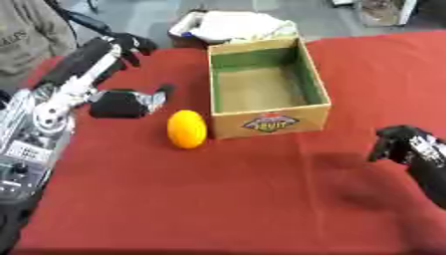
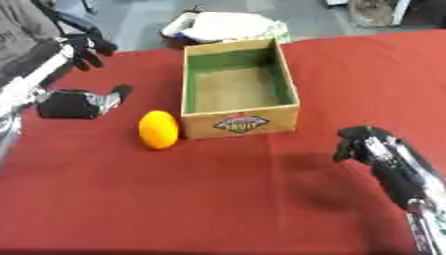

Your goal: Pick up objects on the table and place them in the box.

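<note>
An orange oval fruit [image 1: 187, 129] lies on the red table [image 1: 226, 199], just left of the box's front corner. The cardboard box [image 1: 271, 121] stands open and upright at centre back, with a green lining and nothing showing inside. My left hand [image 1: 126, 103] hovers high to the left of the fruit, a short gap away. Its fingers are relaxed, one points toward the box, and it holds nothing. My right hand [image 2: 359, 143] hangs at the right edge, in front of and to the right of the box, with its fingers drooping and empty.
My left arm [image 1: 78, 74] slants up the left side to the hand's black fingers [image 1: 132, 45] near the table's far edge. A white bundle [image 1: 237, 25] lies behind the box. A person [image 1: 26, 35] stands at the far left corner.
</note>
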`<state>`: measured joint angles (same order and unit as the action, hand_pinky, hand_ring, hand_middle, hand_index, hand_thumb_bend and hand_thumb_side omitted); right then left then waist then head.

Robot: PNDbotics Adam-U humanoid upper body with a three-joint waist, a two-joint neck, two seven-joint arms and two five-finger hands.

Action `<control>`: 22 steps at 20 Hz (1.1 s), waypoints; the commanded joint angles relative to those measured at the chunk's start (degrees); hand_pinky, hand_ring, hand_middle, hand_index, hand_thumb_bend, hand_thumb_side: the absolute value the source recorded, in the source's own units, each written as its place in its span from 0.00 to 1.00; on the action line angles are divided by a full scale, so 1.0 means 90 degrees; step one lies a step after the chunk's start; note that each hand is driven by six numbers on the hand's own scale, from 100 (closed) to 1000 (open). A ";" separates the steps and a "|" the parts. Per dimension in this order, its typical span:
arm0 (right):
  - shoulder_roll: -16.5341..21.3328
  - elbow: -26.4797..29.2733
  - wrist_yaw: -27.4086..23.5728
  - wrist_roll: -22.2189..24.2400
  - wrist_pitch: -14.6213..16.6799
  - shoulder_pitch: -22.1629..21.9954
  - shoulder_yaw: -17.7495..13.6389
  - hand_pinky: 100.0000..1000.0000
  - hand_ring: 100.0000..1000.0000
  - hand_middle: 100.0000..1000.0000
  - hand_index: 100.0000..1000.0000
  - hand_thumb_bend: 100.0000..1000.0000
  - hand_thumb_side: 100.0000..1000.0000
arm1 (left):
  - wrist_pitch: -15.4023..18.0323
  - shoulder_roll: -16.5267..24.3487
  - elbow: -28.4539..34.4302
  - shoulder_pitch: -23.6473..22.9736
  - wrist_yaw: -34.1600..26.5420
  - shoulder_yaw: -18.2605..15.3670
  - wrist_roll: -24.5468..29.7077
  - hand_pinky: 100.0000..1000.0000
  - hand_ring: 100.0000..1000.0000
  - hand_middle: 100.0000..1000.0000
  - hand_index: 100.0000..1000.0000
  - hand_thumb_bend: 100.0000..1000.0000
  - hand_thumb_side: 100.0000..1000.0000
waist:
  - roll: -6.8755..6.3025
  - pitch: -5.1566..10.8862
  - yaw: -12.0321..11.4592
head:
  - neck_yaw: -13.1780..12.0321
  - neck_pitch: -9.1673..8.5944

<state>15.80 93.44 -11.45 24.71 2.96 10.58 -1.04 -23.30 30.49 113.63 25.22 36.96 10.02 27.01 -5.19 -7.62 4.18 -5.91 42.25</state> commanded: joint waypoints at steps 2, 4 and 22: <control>0.0118 0.0128 -0.0026 0.0000 -0.0006 0.0055 -0.0005 0.54 0.49 0.47 0.66 0.00 0.65 | -0.0048 0.0310 0.0040 0.0295 0.0106 0.0124 0.0361 0.72 0.73 0.75 0.86 0.39 0.44 | 0.0013 0.0090 0.0008 | 0.0001 -0.0049; 0.0119 0.0128 -0.0024 0.0005 -0.0007 0.0055 0.0000 0.54 0.49 0.47 0.66 0.00 0.65 | -0.0047 0.0336 -0.0025 0.0400 0.0120 0.0208 0.0505 0.73 0.73 0.75 0.87 0.41 0.48 | 0.0009 0.0088 0.0013 | 0.0002 -0.0046; 0.0111 0.0121 -0.0011 0.0042 -0.0028 0.0061 0.0040 0.54 0.49 0.46 0.66 0.00 0.66 | 0.0298 0.0322 -0.1515 0.1460 0.0222 0.1319 0.1921 0.74 0.76 0.78 0.88 0.57 0.69 | -0.0024 0.0086 0.0101 | -0.0028 -0.0034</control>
<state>15.86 93.44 -11.45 24.96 2.71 10.56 -0.67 -20.87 31.86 100.42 37.13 38.50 21.74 42.81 -5.60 -7.57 5.09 -5.97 42.25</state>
